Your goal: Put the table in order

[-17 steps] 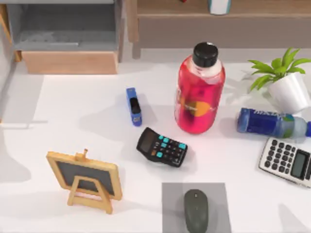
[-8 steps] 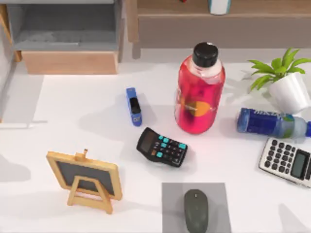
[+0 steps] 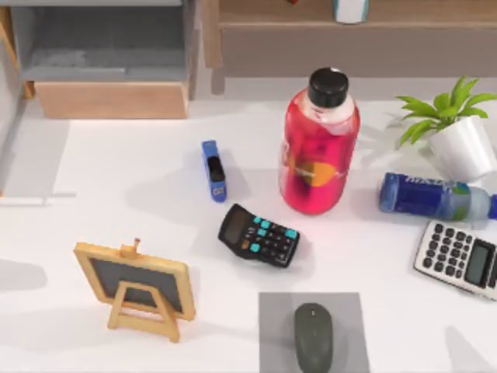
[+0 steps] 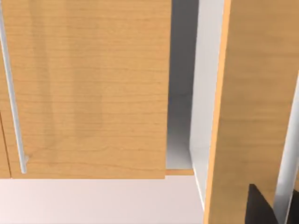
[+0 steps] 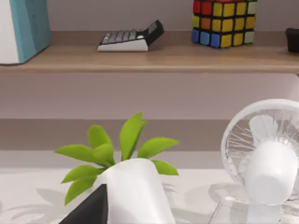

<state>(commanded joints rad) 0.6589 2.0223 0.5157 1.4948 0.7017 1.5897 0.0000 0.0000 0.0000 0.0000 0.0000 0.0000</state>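
The white table (image 3: 116, 179) carries a blue stapler (image 3: 213, 169), a black calculator (image 3: 258, 235), an upright red bottle (image 3: 318, 148), a blue bottle (image 3: 431, 196) lying on its side, a grey calculator (image 3: 458, 258), a potted plant (image 3: 460, 136) and a small wooden chalkboard easel (image 3: 136, 287). A dark mouse (image 3: 313, 336) rests on a grey pad (image 3: 272, 326). A dark tip of my left gripper (image 4: 261, 207) shows close to a light-wood drawer front (image 4: 93, 93). A dark tip of my right gripper (image 5: 88, 211) sits beside the plant's white pot (image 5: 135, 191).
An open grey drawer (image 3: 109, 47) and a wood shelf (image 3: 349, 23) line the table's far edge. The right wrist view has a white fan (image 5: 266, 158) next to the plant, and on the shelf (image 5: 163, 56) a calculator (image 5: 131, 37) and a colour cube (image 5: 224, 21).
The shadow at the table's left edge has shrunk and slid toward the near side. Nothing on the table has moved.
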